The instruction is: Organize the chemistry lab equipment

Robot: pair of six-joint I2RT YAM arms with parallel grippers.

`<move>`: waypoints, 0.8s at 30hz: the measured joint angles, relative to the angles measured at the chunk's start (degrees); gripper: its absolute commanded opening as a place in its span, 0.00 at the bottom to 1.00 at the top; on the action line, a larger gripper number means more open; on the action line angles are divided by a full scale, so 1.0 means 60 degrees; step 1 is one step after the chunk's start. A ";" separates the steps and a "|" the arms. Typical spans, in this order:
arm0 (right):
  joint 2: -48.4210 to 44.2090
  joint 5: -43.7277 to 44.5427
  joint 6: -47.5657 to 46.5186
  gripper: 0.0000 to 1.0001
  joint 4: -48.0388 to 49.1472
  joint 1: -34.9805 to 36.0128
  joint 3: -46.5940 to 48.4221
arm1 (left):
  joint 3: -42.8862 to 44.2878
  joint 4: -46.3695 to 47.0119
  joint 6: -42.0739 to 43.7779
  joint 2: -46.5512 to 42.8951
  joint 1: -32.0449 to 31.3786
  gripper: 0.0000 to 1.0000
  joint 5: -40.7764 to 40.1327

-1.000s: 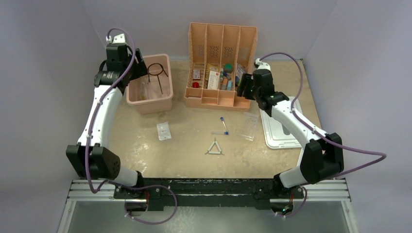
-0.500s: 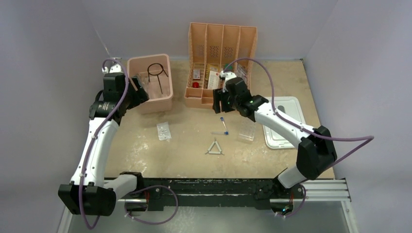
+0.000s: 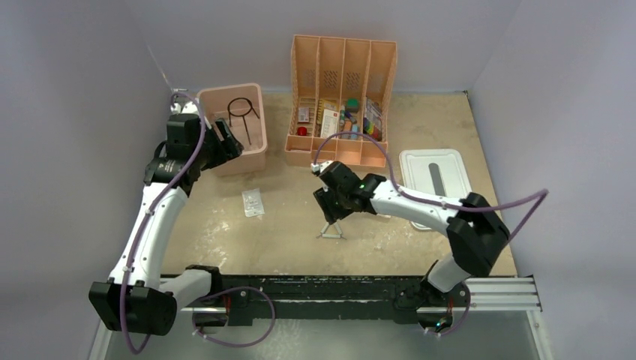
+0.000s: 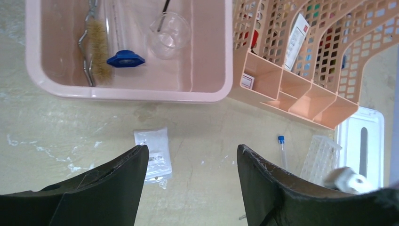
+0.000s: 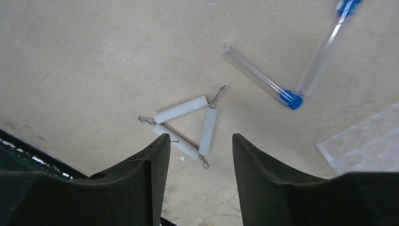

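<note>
Found the right end effector (image 5: 197, 141) open about midway and holding nothing, poised low over the counter (image 3: 225, 240) at centre. Located the white triangle (image 5: 181, 109) flat on the counter directly beneath, just to the near side of the fingertips in the top view. Noted one bar of it lying lengthwise in the gap between the jaws, with the other two splaying left. Judged a straight descent sufficient to straddle that bar. Recorded two thin blue-capped tubes (image 5: 256, 73) lying loose just beyond, to the far right. Found the left end effector (image 4: 192, 160) wide open and empty, far left beside the pink bin (image 4: 141, 92), above a clear packet (image 4: 153, 153) and well apart from the triangle. Judged the right arm far the nearer.
</note>
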 measured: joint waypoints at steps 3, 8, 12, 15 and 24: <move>0.0790 -0.0011 0.0011 0.47 0.0015 0.0197 0.0004 | -0.0062 0.0233 0.0011 0.0018 -0.0251 0.65 0.0149; 0.1676 0.0000 0.0160 0.38 0.0033 0.0182 0.0000 | -0.0146 0.0397 0.0127 0.0058 -0.0678 0.64 0.0423; 0.1800 0.0022 0.0302 0.27 0.0117 0.0178 0.0004 | -0.0153 0.0452 0.0273 0.0058 -0.0871 0.64 0.0608; 0.1829 0.0058 0.0372 0.17 0.0248 0.0178 0.0004 | -0.0153 0.0543 0.0310 0.0058 -0.0900 0.64 0.0707; 0.1978 -0.0288 0.0419 0.00 0.0444 0.0120 0.0055 | -0.0331 0.0732 0.0335 0.0127 -0.0940 0.64 0.0816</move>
